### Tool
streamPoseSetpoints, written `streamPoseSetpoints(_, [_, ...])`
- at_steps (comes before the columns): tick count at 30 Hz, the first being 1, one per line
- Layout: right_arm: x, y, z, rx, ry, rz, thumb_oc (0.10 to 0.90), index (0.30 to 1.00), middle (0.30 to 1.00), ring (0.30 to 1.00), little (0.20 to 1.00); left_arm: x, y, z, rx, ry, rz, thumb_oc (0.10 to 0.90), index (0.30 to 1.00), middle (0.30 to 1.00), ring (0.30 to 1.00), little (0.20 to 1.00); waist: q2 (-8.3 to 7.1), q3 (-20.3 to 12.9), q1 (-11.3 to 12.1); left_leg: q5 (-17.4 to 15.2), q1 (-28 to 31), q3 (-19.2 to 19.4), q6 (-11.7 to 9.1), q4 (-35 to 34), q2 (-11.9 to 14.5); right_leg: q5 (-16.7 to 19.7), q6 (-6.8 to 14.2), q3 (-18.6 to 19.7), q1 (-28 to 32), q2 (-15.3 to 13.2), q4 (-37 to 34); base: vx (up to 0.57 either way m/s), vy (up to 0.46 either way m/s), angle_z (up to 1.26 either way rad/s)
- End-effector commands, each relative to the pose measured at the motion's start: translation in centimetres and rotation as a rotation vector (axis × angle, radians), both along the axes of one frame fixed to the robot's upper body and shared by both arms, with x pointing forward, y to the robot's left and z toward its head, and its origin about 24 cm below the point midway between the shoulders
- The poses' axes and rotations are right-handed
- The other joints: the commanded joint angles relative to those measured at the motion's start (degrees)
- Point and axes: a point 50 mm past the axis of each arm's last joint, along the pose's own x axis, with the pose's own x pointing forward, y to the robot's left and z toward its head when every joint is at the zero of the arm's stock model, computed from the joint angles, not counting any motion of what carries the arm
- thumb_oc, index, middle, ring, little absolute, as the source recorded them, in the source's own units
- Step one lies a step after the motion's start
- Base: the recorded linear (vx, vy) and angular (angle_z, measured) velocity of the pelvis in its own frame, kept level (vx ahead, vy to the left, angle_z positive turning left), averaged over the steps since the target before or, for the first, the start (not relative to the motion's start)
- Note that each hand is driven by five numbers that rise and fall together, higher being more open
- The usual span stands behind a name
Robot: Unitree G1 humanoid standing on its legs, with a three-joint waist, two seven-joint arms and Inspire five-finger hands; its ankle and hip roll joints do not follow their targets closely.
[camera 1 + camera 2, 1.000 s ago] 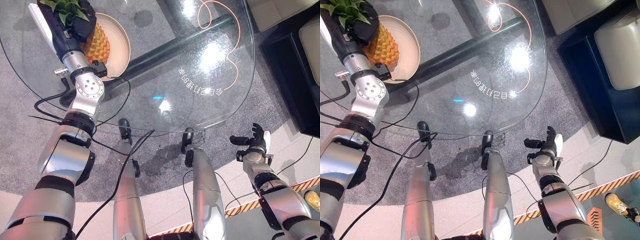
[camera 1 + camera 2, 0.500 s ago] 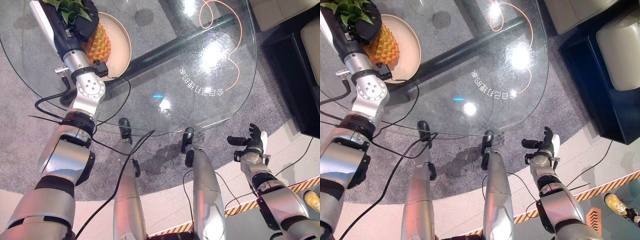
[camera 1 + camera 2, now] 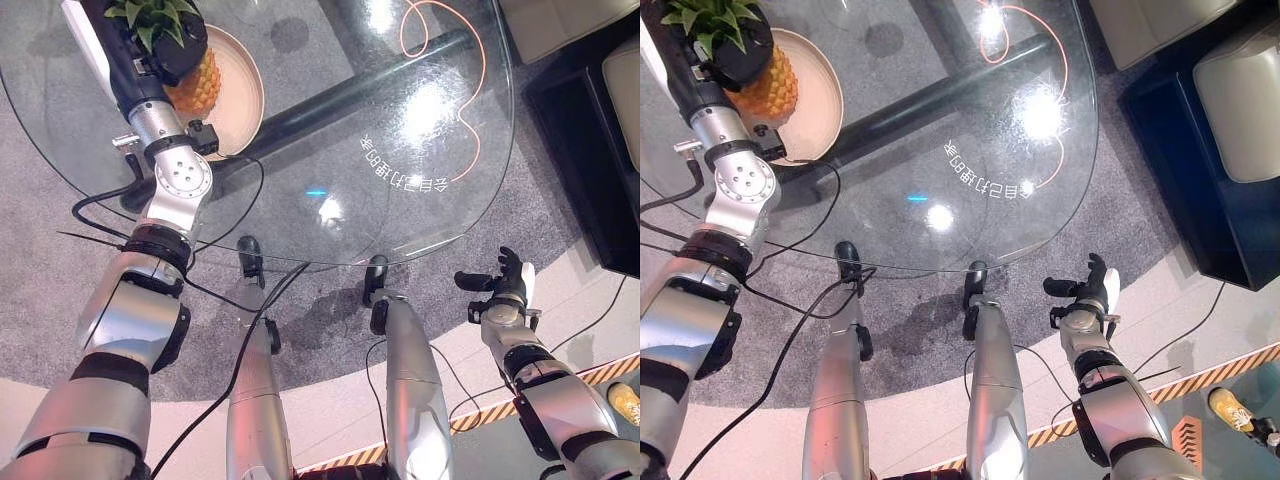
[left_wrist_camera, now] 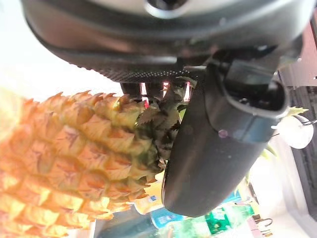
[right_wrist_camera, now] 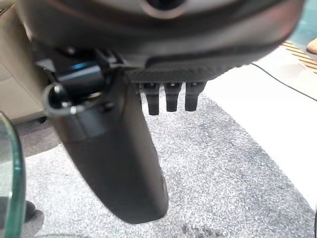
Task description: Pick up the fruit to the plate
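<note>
The left hand (image 3: pixel 160 45) is opening round the leafy crown of the pineapple (image 3: pixel 195 85), letting go of the fruit, which rests on the beige plate (image 3: pixel 245 95) on the glass surface (image 3: pixel 380 120), while the right hand (image 3: pixel 500 290) hangs slack-fingered and empty beside the surface.

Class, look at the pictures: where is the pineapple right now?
The pineapple is at the far left of the glass table, on the plate, with the left hand opening round its leafy top.
</note>
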Motion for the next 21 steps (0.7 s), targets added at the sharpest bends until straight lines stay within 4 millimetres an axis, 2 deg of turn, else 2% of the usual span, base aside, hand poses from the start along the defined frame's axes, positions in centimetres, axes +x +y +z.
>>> streamPoseSetpoints(1, [-1.3,-2.1,-0.4,-0.015,0.002,-0.108,0.8,0.9,0.9,0.9,0.9,-3.0,-1.0,6.9,0.022,-0.369,-0.074,0.652,0.773,0.773,0.773,0.752,-2.07,-1.35,1.59,-14.27,1.03,3.22,2.1,12.9,-0.49,11.11,1.34,1.53,4.2,2.65,-16.76,0.0,0.0,0.0])
streamPoseSetpoints(13, [-1.3,-2.0,-0.3,-0.008,-0.006,-0.114,0.8,0.9,0.9,0.9,0.9,-3.4,-1.6,6.3,0.028,-0.39,-0.134,0.657,0.778,0.778,0.778,0.757,-2.24,-1.35,2.37,-14.19,0.91,2.64,2.08,12.68,-0.5,10.94,1.35,0.95,4.46,2.7,-16.81,0.0,0.0,0.0])
streamPoseSetpoints(21, [-1.4,-1.9,-0.5,0.001,-0.007,-0.126,0.8,0.9,0.9,0.9,0.9,-3.3,-1.4,5.1,0.014,-0.364,-0.165,0.682,0.799,0.799,0.799,0.782,-2.24,-1.35,3.18,-14.3,0.84,2.18,2.21,12.67,-0.74,10.96,1.44,0.3,4.59,2.58,-16.85,0.0,0.0,0.0])
